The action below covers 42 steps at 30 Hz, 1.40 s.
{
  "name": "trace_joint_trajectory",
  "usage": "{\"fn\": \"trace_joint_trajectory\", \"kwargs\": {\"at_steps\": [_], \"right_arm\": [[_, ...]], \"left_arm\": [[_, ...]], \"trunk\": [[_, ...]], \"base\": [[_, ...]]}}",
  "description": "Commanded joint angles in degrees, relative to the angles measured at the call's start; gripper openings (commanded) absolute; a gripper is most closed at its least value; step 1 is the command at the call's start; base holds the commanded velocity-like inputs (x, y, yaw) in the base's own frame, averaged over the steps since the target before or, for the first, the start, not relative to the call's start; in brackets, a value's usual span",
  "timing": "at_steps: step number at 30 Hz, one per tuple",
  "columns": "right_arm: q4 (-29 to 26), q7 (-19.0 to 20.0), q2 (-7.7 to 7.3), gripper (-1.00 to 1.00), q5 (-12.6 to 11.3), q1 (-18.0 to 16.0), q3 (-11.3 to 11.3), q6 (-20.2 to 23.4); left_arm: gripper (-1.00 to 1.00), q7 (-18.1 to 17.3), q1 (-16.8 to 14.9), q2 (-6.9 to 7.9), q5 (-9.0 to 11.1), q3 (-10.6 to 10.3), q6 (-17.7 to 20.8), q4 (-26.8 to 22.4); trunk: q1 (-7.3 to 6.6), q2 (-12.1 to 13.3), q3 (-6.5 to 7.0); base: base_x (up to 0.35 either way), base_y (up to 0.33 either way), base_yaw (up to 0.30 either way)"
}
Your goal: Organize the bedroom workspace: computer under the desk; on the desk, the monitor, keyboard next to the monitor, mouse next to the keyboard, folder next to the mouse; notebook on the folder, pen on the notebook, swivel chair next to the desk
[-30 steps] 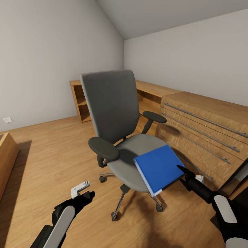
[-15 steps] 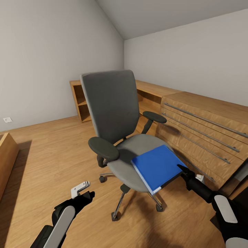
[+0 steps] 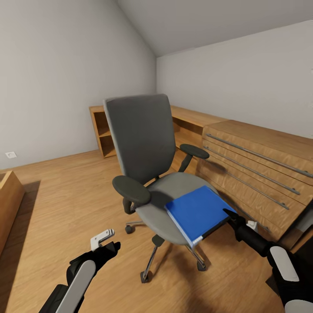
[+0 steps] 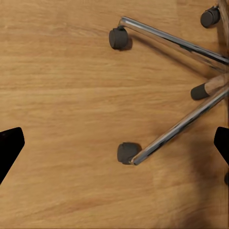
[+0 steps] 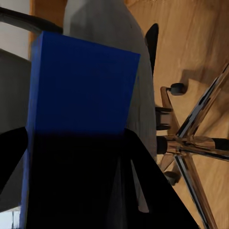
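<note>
The right black two-fingered gripper [image 3: 230, 216] sits at about four o'clock in the head view, its tip against the near right edge of the flat bright blue folder with white paper edges [image 3: 198, 212]. In the right wrist view the dark fingers [image 5: 143, 167] lie either side of the folder's [image 5: 81, 88] near end, closed onto it. That folder is held tilted above the front of the grey seat of the grey upholstered swivel chair with tall back, black armrests and chrome star base [image 3: 141, 143], overhanging the seat's near edge toward five o'clock.

The left black gripper with a white clip [image 3: 105, 241] hovers at seven o'clock over the light oak plank floor [image 3: 65, 195], holding nothing. In the left wrist view its fingertips [image 4: 9, 145] stand wide apart, with the chair's chrome legs and black castors [image 4: 126, 152] on the floor between them.

Low oak cabinets with long metal handles [image 3: 256, 169] run behind the chair from twelve to three o'clock; their open shelves [image 3: 104, 132] hold nothing I can make out.
</note>
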Motion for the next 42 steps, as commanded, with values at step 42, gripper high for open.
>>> {"fn": "trace_joint_trajectory", "kwargs": {"at_steps": [42], "right_arm": [[-1.93,0.49,0.02,-1.00,0.21,-0.04,1.06,0.51]], "left_arm": [[1.00,0.76,-0.04,0.05,0.25,-2.67,-0.17,-0.07]], "trunk": [[-2.83,4.03,8.88]], "base": [[-0.089,0.000,0.000]]}}
